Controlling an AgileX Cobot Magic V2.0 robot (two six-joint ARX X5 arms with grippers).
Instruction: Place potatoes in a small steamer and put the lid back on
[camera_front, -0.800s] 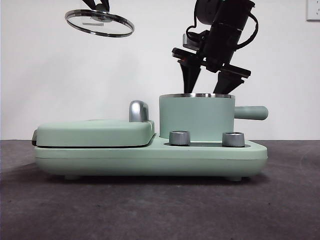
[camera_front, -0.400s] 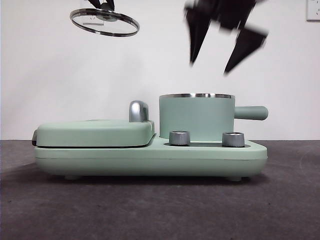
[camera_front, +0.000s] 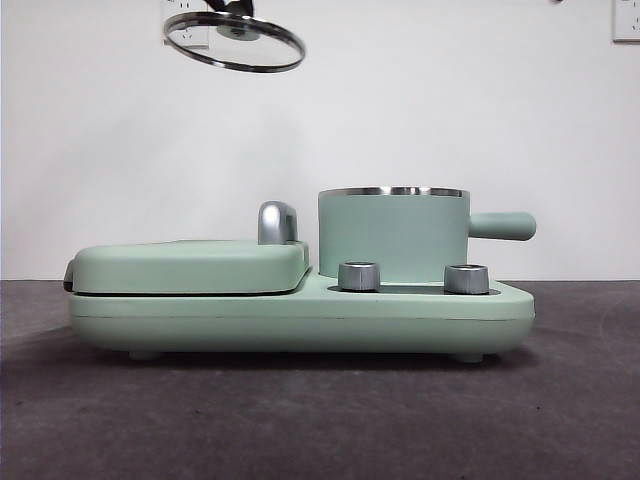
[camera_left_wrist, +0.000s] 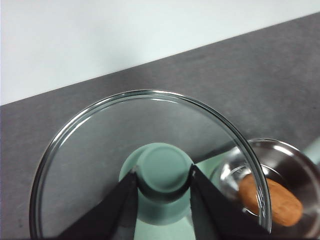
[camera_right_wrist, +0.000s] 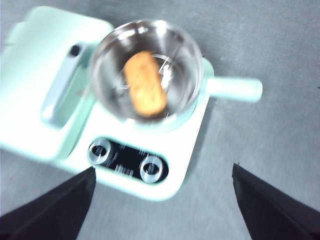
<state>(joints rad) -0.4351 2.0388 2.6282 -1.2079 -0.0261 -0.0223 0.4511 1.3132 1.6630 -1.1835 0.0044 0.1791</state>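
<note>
The potato (camera_right_wrist: 145, 82) lies inside the open mint-green steamer (camera_right_wrist: 192, 107), seen from high up in the right wrist view. My right gripper (camera_right_wrist: 162, 170) hangs well above the appliance, open and holding nothing; the front view does not show it. The glass lid (camera_front: 234, 42) hangs tilted high at the upper left, apart from the steamer (camera_front: 392, 235). My left gripper (camera_left_wrist: 162, 172) is shut on the lid's green knob (camera_left_wrist: 164, 165). Through and past the glass (camera_left_wrist: 100, 165), the potato (camera_left_wrist: 272, 201) shows in the pot below.
The steamer stands on a mint-green base (camera_front: 300, 320) with two steel dials (camera_front: 359, 276) (camera_front: 466, 278). A flat hinged griddle (camera_front: 190, 265) with a chrome handle (camera_front: 277, 222) takes up the base's left half. The pot's side handle (camera_front: 502, 225) points right.
My right gripper has risen from the pot's rim and left the front view. The lid, held by the left gripper, has drifted right toward the steamer.
</note>
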